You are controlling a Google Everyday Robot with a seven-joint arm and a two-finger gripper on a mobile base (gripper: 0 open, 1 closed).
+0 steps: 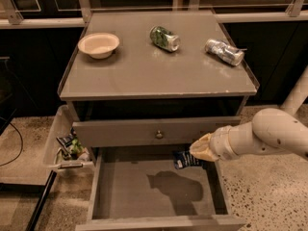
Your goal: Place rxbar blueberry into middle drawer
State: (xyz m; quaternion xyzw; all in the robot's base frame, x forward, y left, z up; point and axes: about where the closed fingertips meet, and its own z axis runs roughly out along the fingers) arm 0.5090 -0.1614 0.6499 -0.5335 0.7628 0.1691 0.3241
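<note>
The rxbar blueberry [186, 160], a small flat bar in a dark navy wrapper with white lettering, hangs from my gripper [196, 151] over the back right part of the middle drawer [154, 186]. The drawer is pulled out and its flat grey floor shows my arm's shadow. My gripper is shut on the bar's right end, just below the closed drawer front with the round metal knob [159, 134]. The white arm reaches in from the right.
On the cabinet top [144, 76] stand a beige bowl [98, 44], a green can [164, 37] on its side and a silver can [224, 51] on its side. A clear side bin [65, 148] with packets hangs left of the drawers.
</note>
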